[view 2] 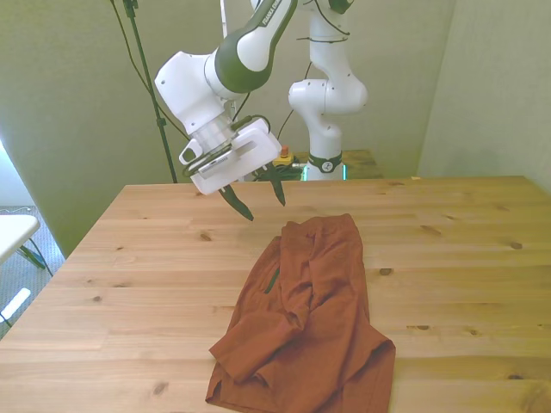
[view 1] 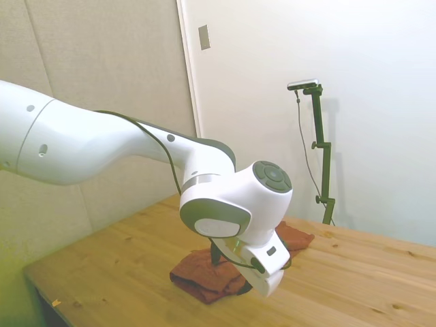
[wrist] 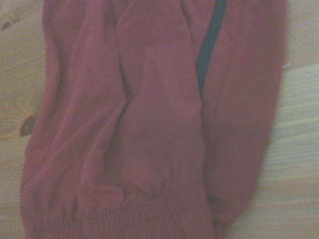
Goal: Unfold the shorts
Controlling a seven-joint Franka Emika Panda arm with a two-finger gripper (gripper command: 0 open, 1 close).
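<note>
Side view: stands off one side of the counter [view 1: 354, 272], level with the arm and close to it — the arm's white bulk fills the left and middle.
Front view: across the counter [view 2: 456, 258], raised and looking down at its whole top.
Wrist view: on the wrist, pointing down at a slant from very near, slightly blurred.
Shared: all three catch the shorts [view 1: 208, 276] [view 2: 310, 318] [wrist: 149, 124] — the side and front views also share the end effector [view 1: 228, 269] [view 2: 258, 202] above them.

A robotics lab: a white robot arm [view 2: 327, 86] is mounted behind a plain wooden desk [view 2: 482, 258], with bare pale walls [view 1: 381, 82] and padded wall panels [view 1: 102, 61] around it.
</note>
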